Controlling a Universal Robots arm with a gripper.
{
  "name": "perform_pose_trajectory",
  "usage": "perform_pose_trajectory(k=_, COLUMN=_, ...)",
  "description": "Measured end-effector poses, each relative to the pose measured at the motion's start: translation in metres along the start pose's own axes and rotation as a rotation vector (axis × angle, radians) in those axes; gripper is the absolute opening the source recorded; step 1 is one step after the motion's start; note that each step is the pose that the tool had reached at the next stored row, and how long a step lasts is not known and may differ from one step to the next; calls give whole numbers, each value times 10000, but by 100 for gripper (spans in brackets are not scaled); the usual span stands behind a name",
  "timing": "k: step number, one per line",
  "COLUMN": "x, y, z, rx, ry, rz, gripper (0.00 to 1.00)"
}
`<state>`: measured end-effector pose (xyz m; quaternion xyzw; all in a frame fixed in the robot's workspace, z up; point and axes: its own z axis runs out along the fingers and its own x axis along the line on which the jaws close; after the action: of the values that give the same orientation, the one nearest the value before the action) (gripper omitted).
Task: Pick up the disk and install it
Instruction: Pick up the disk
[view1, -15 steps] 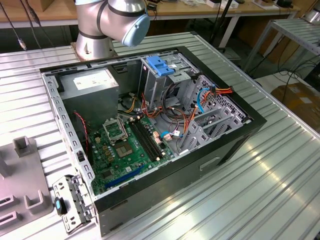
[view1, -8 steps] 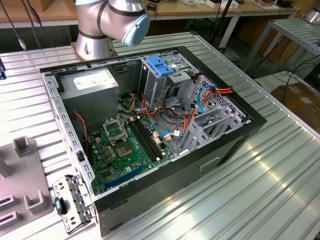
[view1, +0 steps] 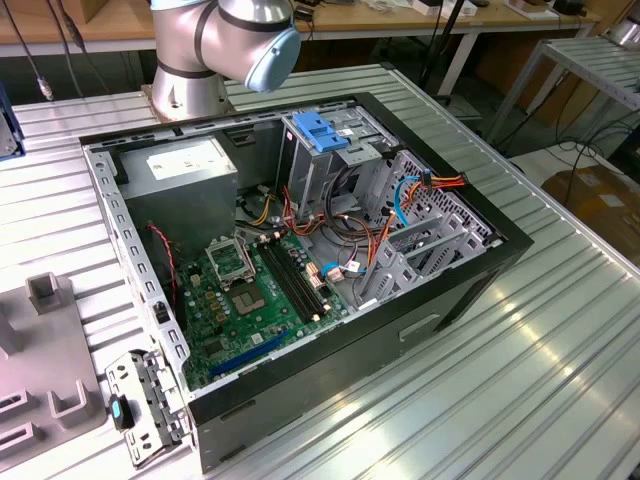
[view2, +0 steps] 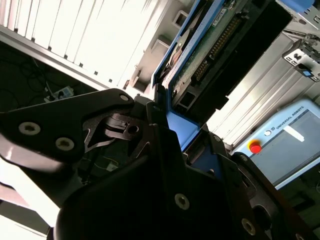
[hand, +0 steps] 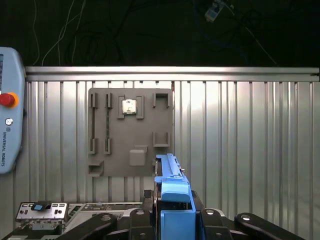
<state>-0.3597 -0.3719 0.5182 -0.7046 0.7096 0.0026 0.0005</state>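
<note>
The disk (hand: 172, 180) is held edge-on, its blue plastic side rail facing the first wrist view. My gripper (hand: 172, 212) is shut on it, with a black finger on either side. The disk hangs high above the grey fixture plate (hand: 130, 132) on the ribbed metal table. In the second wrist view the disk (view2: 210, 45) shows its green circuit board and connector row, with the blue rail running down into the gripper (view2: 170, 125). In the exterior view the arm's base (view1: 200, 50) stands behind the open computer case (view1: 330, 350).
Inside the case are a metal drive cage with a blue cap (view1: 320, 135), a grey power-supply box (view1: 185, 170), the motherboard (view1: 250, 290) and loose cables (view1: 400, 200). A small chip (hand: 129, 106) sits on the fixture plate. A teach pendant (hand: 10, 110) lies beside it.
</note>
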Motion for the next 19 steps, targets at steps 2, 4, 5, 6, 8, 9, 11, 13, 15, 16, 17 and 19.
perform_pose_trajectory(k=2, x=0, y=-20, z=0, rx=0, ry=0, rz=0, gripper=37)
perform_pose_trajectory(k=4, x=0, y=-38, z=0, rx=0, ry=0, rz=0, gripper=37)
perform_pose_trajectory(k=5, x=-1, y=-45, z=0, rx=0, ry=0, rz=1, gripper=37)
perform_pose_trajectory(k=6, x=0, y=-53, z=0, rx=1, ry=-1, rz=0, gripper=37)
perform_pose_trajectory(k=8, x=-1, y=-82, z=0, rx=0, ry=0, rz=0, gripper=37)
perform_pose_trajectory(k=9, x=-1, y=-89, z=0, rx=1, ry=-1, rz=0, gripper=37)
perform_pose_trajectory(k=11, x=-1, y=-119, z=0, rx=0, ry=0, rz=0, gripper=37)
perform_pose_trajectory(k=13, x=-1, y=-143, z=0, rx=1, ry=0, rz=0, gripper=37)
perform_pose_trajectory(k=15, x=-1, y=-166, z=0, rx=0, ry=0, rz=0, gripper=37)
perform_pose_trajectory(k=16, x=-2, y=-181, z=0, rx=0, ry=0, rz=1, gripper=37)
perform_pose_trajectory(k=17, x=-2, y=-198, z=0, rx=0, ry=0, rz=0, gripper=37)
perform_pose_trajectory(k=19, x=-2, y=-227, z=-1, rx=0, ry=0, rz=0, gripper=37)
